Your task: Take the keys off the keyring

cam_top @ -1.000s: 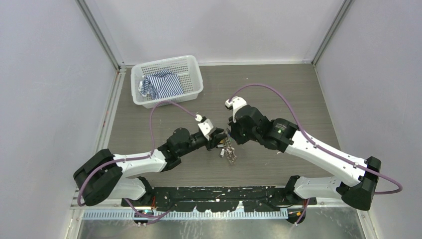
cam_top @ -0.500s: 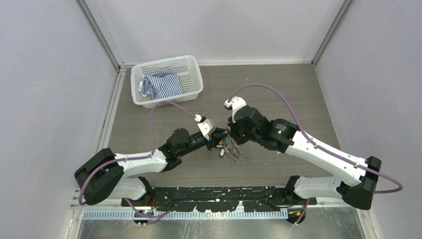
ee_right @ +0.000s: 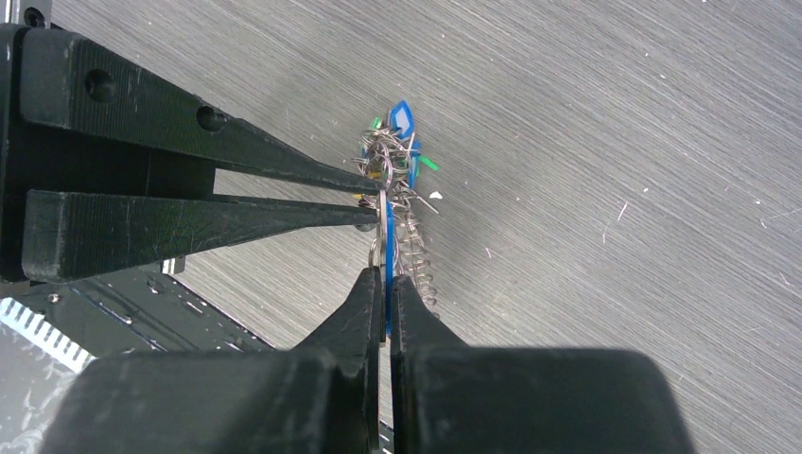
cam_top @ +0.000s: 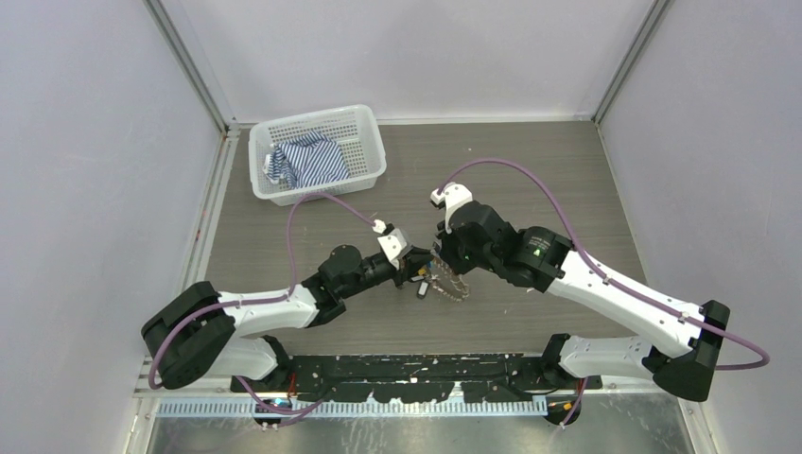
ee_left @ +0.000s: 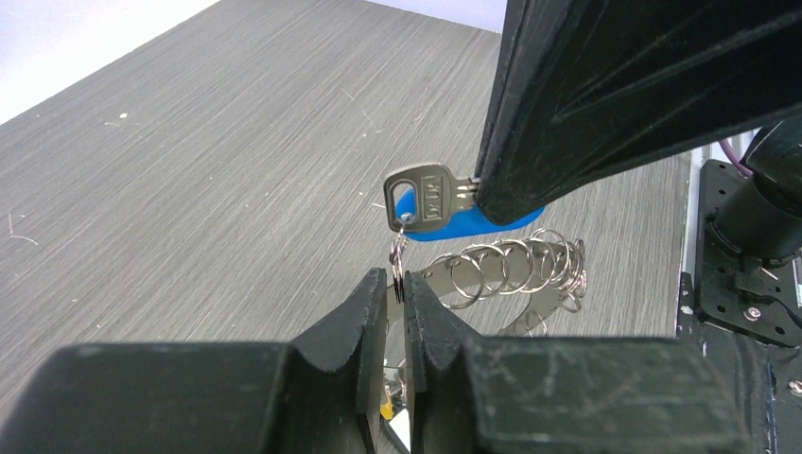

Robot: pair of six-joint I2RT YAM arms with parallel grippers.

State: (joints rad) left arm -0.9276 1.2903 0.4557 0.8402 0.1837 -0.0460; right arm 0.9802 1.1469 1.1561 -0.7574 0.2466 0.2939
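Observation:
My right gripper (ee_right: 386,279) is shut on a silver key (ee_left: 430,194) with a blue tag (ee_left: 473,222), held well above the table. A small split ring (ee_left: 398,257) hangs from that key's head, and my left gripper (ee_left: 397,284) is pinched on it from the left. Behind them the keyring (ee_left: 536,314) carries a row of small rings and trails down to the table. In the top view both grippers, left (cam_top: 423,274) and right (cam_top: 438,269), meet at the bunch of keys (cam_top: 454,287). The right wrist view shows the bunch (ee_right: 392,156) with blue and green tags beyond the left fingers (ee_right: 284,165).
A white mesh basket (cam_top: 364,128) holding a striped cloth (cam_top: 307,161) stands at the back left. Grey walls close in the table on three sides. The black mounting rail (cam_top: 416,369) runs along the near edge.
The left jaws have narrowed down onto the small ring. The right gripper has risen slightly, and the bunch of keys now trails out to the right.

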